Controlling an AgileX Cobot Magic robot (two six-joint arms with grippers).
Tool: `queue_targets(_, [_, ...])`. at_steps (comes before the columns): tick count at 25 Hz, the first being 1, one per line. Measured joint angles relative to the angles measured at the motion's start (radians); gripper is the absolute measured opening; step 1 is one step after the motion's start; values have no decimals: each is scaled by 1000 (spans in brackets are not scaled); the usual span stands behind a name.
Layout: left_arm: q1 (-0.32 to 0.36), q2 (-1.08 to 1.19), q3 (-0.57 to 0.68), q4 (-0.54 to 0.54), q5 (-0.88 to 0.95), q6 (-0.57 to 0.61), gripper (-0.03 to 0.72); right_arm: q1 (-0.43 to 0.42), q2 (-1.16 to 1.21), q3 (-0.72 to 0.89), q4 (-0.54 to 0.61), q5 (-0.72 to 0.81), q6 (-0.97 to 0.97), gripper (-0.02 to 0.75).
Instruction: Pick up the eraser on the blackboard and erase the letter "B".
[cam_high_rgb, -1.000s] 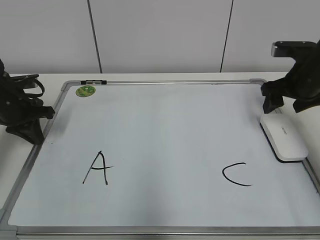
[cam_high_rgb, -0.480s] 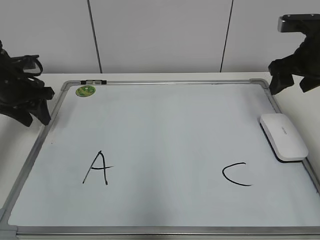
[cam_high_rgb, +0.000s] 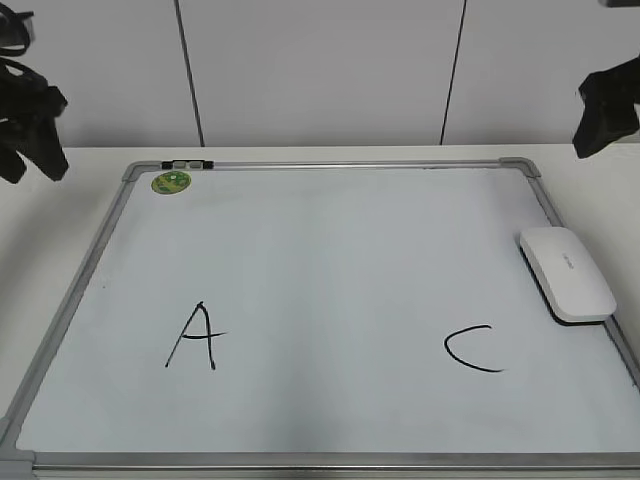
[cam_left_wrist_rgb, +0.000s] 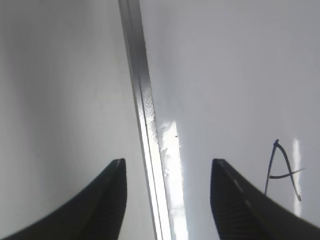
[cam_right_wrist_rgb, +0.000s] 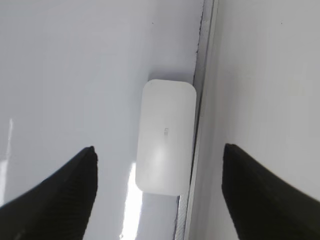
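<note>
White fills nearly everything I see: the blackboard (cam_high_rgb: 320, 300) is in fact a white dry-erase panel in a silver-grey frame, lying flat on the pale counter (cam_high_rgb: 590, 180). From the exterior view I get the whole layout: a black "A" (cam_high_rgb: 193, 337) at lower left, a black "C" (cam_high_rgb: 472, 349) at lower right, a green sticker (cam_high_rgb: 171, 182) and a small clip (cam_high_rgb: 187, 163) at the top-left corner. Between the two letters the surface is bare; I can find no "B" in any view. The eraser (cam_high_rgb: 566, 273) lies on the board, tight against its right frame rail, above and to the right of the "C".

My right wrist view gives me what the exterior cannot: the eraser (cam_right_wrist_rgb: 165, 135) from straight above, one long side along the rail, centred between the two dark fingers with nothing touching it. The left wrist view shows only the left frame rail (cam_left_wrist_rgb: 145, 120) and the "A" (cam_left_wrist_rgb: 283, 169) at its edge.

Compared with a second ago, both arms have lifted: the left tool (cam_high_rgb: 28, 120) sat low beside the left rail and now hangs high at the frame edge; the right tool (cam_high_rgb: 605, 110) was just above the eraser and has risen well clear.

The left tool's fingers (cam_left_wrist_rgb: 107, 200) stand parted and hold nothing. The right tool's fingers (cam_right_wrist_rgb: 60, 190) are spread wide, also empty.
</note>
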Motion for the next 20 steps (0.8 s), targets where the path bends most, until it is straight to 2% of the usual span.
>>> queue_targets(4, [0, -75, 0, 2, 10, 0, 404, 0, -75, -1, 82, 113, -29, 592])
queue_targets(9, [-10, -172, 0, -5, 20, -14, 406, 0, -168, -1, 106, 191, -41, 592])
queue_targets(20, [-146, -327, 0, -8, 32, -43, 406, 0, -350, -1, 115, 216, -45, 592])
